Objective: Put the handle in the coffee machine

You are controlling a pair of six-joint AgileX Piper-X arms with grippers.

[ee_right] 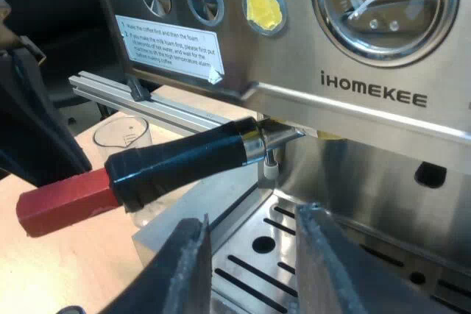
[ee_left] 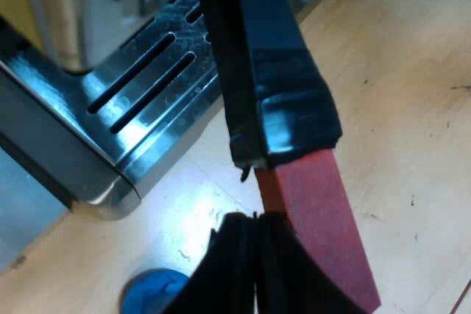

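The holder [ee_right: 285, 137] is sitting in under the front of the espresso machine [ee_right: 368, 134], not yet turned tight, under the pressure gauge [ee_right: 384, 4]. Its dark handle [ee_right: 184, 163] is sticking out sideways over the edge of the drip tray [ee_right: 243, 255], and the red end [ee_right: 62, 207] is hanging above the table [ee_right: 66, 270]. A measuring glass [ee_right: 124, 136] is standing on the table just behind the handle.

The right tool [ee_right: 254, 218] is hovering over the drip tray below the handle, released, with its two fingers spread apart and nothing between them.

The left tool [ee_left: 255, 226] is clenched, its fingers lying against each other with only a thin slit showing. It is pointing at the red end, which is passing just beyond the fingertips (whether they are touching it, I cannot tell). A blue tamper [ee_left: 151, 292] is resting on the table near the corner of the drip tray.
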